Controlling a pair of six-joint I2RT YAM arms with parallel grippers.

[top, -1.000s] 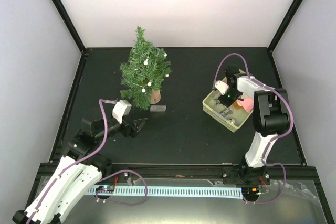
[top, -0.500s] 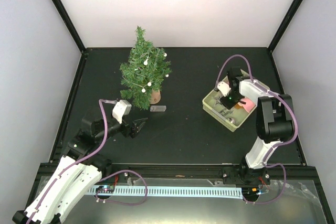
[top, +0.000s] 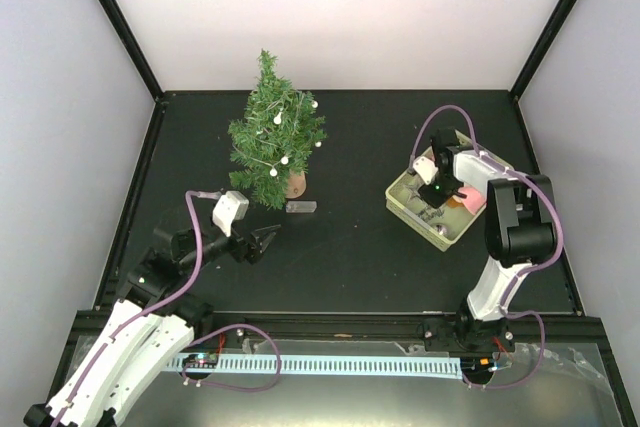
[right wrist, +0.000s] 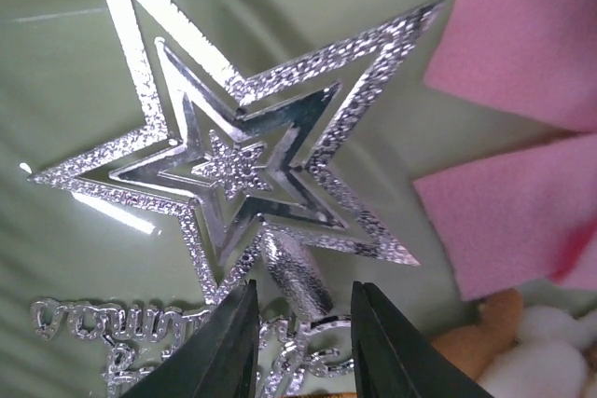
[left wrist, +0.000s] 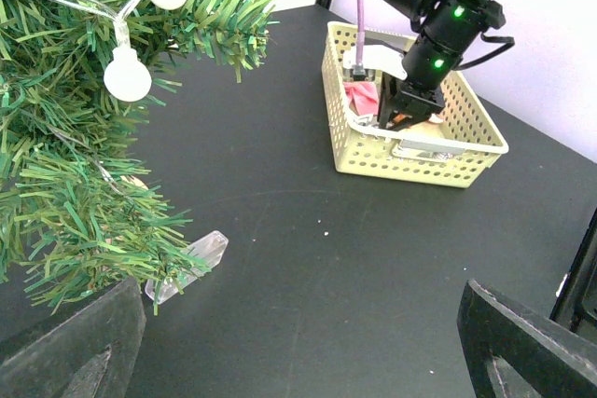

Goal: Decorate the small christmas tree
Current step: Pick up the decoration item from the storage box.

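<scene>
Right gripper [right wrist: 303,294] shifted, slightly parted astride stem of star [right wrist: 229,165]; left gripper [left wrist: 300,323] wide, empty.

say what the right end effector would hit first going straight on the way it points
Probably the silver star, at its stem, which sits just ahead of the right end effector; depth is unclear.

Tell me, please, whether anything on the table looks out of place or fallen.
One small thing: a clear plastic piece lies loose on the table beside the tree, away from the basket that holds the decorations. What it is, I cannot tell. Nothing looks spilled or broken.
</scene>
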